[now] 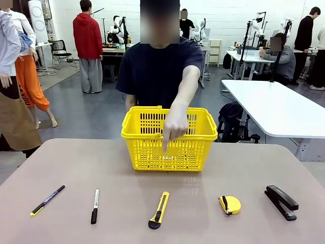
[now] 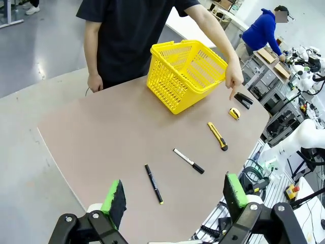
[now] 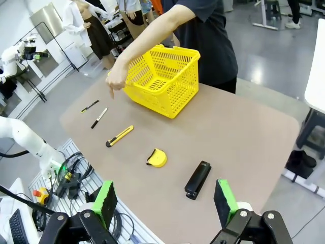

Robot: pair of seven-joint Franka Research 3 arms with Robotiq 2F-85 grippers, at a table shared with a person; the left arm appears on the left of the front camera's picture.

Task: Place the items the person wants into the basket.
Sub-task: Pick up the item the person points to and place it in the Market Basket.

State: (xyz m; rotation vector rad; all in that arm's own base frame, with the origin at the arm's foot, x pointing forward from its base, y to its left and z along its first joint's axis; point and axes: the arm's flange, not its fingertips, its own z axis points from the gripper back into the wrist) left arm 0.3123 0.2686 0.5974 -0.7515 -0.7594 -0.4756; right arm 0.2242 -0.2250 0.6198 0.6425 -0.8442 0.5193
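The basket (image 1: 152, 152) sits at the desk's (image 1: 254, 173) far edge; the knife (image 1: 159, 209), pen (image 1: 47, 200) and marker (image 1: 95, 206) lie outside it, along the near edge. The left end effector (image 2: 174, 192) and right end effector (image 3: 164, 199) are spread.

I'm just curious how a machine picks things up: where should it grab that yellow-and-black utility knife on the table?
Probably the yellow middle of the utility knife, coming straight down from above with the fingers across its narrow width. It lies flat, long and slim, with bare table on both sides.
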